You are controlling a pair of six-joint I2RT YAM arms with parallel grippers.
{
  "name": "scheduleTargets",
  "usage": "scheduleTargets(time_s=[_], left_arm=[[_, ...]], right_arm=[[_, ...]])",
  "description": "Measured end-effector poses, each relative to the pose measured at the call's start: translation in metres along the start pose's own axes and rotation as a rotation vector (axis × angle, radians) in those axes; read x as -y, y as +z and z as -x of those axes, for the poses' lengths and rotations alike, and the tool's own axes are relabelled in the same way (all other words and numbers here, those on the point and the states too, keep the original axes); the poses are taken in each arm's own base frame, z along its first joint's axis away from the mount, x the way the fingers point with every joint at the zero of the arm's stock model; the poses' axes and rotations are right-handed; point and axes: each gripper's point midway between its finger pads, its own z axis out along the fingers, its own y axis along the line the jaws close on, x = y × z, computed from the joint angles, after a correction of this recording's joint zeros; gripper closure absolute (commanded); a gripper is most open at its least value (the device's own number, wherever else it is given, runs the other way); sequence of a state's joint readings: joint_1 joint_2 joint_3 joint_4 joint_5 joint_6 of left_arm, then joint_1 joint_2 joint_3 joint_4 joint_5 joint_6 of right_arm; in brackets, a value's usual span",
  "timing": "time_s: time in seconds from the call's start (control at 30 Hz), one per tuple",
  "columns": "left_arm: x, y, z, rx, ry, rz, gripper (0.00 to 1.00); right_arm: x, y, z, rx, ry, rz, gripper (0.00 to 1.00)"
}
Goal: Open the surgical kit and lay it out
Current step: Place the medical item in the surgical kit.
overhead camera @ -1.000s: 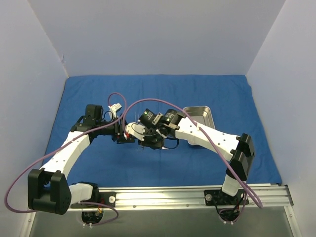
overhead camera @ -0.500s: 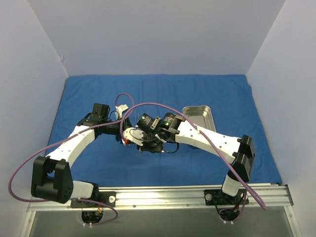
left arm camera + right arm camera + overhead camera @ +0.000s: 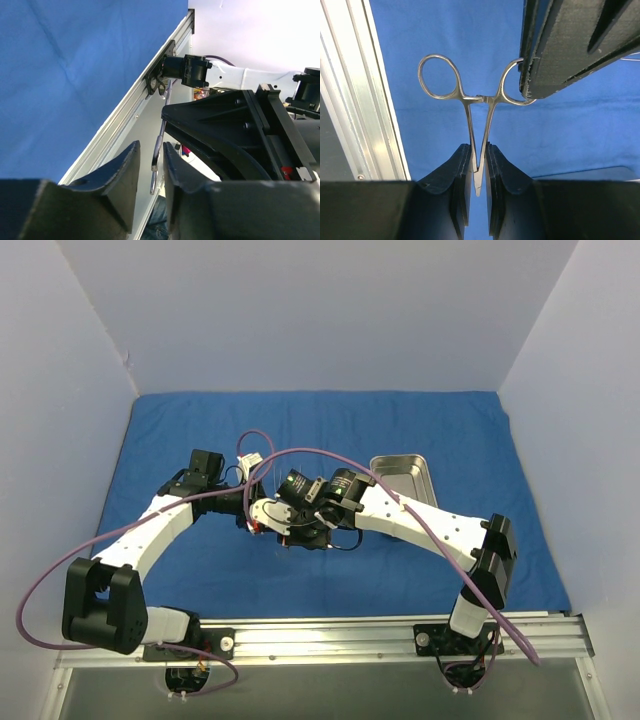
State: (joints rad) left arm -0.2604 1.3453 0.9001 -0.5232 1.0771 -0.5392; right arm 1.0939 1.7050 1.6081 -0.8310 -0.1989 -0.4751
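The deep-blue drape (image 3: 200, 420) lies spread flat over the table. The steel tray (image 3: 405, 475) sits on it right of centre. My right gripper (image 3: 478, 147) is shut on the shanks of a silver ring-handled instrument (image 3: 481, 100), held above the drape with its rings pointing away. My left gripper (image 3: 151, 150) meets it at mid-table (image 3: 262, 515). Its jaws straddle one ring (image 3: 156, 160) with a small gap on each side. One of its fingers (image 3: 560, 50) covers the right-hand ring in the right wrist view. The other instruments are partly hidden.
An aluminium rail (image 3: 400, 635) runs along the near table edge. White walls close in the left, back and right sides. Purple cables (image 3: 60, 570) loop off both arms. The right arm's black wrist body (image 3: 240, 130) sits close against my left gripper.
My left arm has moved slightly right, its gripper still up against the right gripper and the held instrument. The right gripper shifted slightly left. Little moved in the last half second.
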Motion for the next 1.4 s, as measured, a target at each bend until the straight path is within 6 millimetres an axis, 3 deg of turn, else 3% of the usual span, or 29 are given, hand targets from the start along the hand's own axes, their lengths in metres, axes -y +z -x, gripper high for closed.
scheduleTargets(time_s=[0.13, 0.2, 0.3, 0.33, 0.37, 0.5, 0.53, 0.57, 0.8, 0.93, 1.17, 1.4], left_arm=[[0.004, -0.001, -0.002, 0.000, 0.010, -0.008, 0.83], [0.007, -0.001, -0.003, 0.001, 0.018, -0.012, 0.98], [0.010, -0.003, -0.004, 0.007, 0.029, -0.014, 0.98], [0.010, -0.003, -0.003, 0.013, 0.033, -0.010, 0.98], [0.010, -0.004, -0.003, 0.019, 0.035, -0.006, 0.98], [0.003, -0.010, 0.008, 0.102, 0.034, 0.027, 0.98], [0.000, -0.014, 0.014, 0.143, 0.035, 0.032, 0.98], [-0.004, -0.019, 0.022, 0.192, 0.032, 0.038, 0.98], [-0.026, -0.048, 0.080, 0.473, 0.015, 0.039, 0.98], [-0.030, -0.058, 0.108, 0.579, 0.036, 0.032, 0.98], [-0.062, -0.097, 0.152, 0.845, 0.047, 0.069, 0.98], [-0.090, -0.106, 0.185, 0.976, 0.044, 0.104, 0.98]], right_arm=[[0.000, 0.000, 0.000, 0.000, -0.001, 0.001, 1.00], [0.000, 0.000, 0.000, -0.001, -0.001, 0.001, 1.00], [0.000, 0.001, 0.000, 0.000, 0.004, 0.000, 0.99], [0.001, 0.001, 0.000, 0.001, 0.010, -0.001, 0.89], [0.002, 0.001, 0.000, 0.002, 0.023, -0.004, 0.68], [0.013, 0.001, 0.002, 0.027, 0.121, -0.035, 0.50], [0.020, 0.001, 0.002, 0.037, 0.159, -0.049, 0.37], [0.029, 0.000, 0.001, 0.049, 0.208, -0.069, 0.35], [0.115, -0.032, -0.021, 0.125, 0.552, -0.271, 0.28], [0.147, -0.057, -0.038, 0.163, 0.688, -0.362, 0.27], [0.159, -0.074, -0.046, 0.212, 0.792, -0.390, 0.27], [0.157, -0.076, -0.048, 0.237, 0.831, -0.389, 0.27]])
